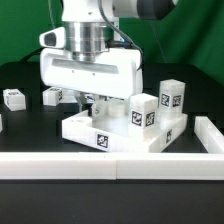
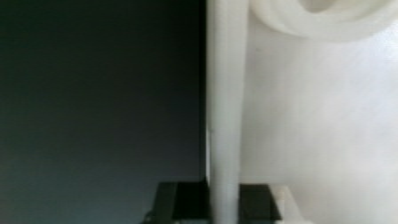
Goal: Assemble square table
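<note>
White-bodied, the tool stands vertical at mid-scene, lowered onto the square table top. In the wrist view the tool shows two dark fingers, one on each side of a thin white wall of the square table top. No gap is visible between fingers and wall, so the tool is clamped on that wall. A rounded white form, only partly in frame, lies beside the wall.

The square table top rests flat on the black bench, with a tag on its front face. Toward the exterior view's right, two tagged parts stand upright on it: the near leg and the far leg. Whether they are seated in sockets cannot be told. The first loose leg and the second loose leg lie on the bench toward the exterior view's left, well apart from the top. A long white rail runs along the bench in front of the top.
</note>
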Controlling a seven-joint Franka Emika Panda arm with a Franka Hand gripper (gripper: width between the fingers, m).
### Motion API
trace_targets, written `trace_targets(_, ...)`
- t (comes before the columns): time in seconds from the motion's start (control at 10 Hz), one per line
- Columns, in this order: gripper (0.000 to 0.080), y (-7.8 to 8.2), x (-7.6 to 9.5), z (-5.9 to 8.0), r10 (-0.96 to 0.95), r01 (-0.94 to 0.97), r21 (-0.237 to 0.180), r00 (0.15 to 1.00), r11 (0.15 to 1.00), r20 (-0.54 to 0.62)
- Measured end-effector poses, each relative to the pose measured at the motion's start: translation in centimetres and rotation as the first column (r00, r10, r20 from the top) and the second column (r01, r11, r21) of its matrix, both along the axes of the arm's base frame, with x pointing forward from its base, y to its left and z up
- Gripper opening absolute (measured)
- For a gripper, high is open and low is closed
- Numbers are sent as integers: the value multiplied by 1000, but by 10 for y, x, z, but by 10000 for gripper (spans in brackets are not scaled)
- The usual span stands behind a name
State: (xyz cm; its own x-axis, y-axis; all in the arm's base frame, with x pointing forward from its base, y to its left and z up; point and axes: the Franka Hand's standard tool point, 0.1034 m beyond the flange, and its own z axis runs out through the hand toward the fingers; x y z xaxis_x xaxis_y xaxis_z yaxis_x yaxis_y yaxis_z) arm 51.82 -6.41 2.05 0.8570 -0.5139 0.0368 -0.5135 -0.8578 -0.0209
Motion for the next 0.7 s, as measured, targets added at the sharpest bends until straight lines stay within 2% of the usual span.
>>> trace_targets(0.2, 60, -22, 3, 0, 276, -276, -17, 961, 961, 3)
trace_targets(0.3, 60, -18, 5, 0, 328, -328, -26, 945, 944, -2)
trace_targets(0.6, 60, -21, 5, 0, 515, -516, -44, 857, 856, -26)
trace_targets(0.7, 60, -17, 19, 3, 624, -626, -50, 780, 778, -46)
